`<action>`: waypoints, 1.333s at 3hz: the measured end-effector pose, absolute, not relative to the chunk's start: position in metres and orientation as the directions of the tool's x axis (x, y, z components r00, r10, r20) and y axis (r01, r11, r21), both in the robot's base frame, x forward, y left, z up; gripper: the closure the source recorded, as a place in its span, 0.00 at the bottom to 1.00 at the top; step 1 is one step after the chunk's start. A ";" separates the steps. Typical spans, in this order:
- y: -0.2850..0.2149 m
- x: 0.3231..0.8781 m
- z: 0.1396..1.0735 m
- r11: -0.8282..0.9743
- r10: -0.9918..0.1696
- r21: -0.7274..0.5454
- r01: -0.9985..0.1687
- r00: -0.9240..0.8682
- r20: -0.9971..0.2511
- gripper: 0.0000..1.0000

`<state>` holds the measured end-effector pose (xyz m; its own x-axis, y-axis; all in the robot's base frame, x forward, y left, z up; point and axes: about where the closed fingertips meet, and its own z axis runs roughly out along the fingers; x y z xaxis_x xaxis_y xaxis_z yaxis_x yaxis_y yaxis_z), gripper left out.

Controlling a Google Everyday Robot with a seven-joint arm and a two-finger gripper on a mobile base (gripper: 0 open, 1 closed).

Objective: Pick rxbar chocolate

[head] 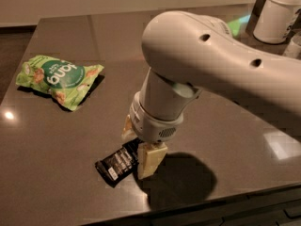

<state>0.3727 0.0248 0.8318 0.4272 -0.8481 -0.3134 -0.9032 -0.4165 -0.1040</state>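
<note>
The rxbar chocolate (116, 164) is a slim black wrapper with white text, lying flat near the table's front edge. My gripper (139, 145) hangs from the big white arm (197, 65) and is down at the bar's right end. Its cream fingers stand apart, one on each side of that end. The near finger (150, 158) reaches the tabletop beside the bar. The far finger (127, 126) is mostly hidden behind the wrist. The bar lies flat on the table.
A bright green snack bag (59, 79) lies at the left of the dark table (56, 140). A white cylindrical container (277, 13) stands at the back right. The table's front edge runs just below the bar.
</note>
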 end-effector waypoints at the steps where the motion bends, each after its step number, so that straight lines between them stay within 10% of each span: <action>1: 0.025 0.373 0.832 -0.420 -0.850 -0.097 -0.902 0.429 -0.305 0.64; 3: 0.013 0.377 0.845 -0.411 -0.860 -0.087 -0.907 0.418 -0.292 1.00; 4: -0.002 0.380 0.867 -0.386 -0.867 -0.077 -0.919 0.390 -0.310 1.00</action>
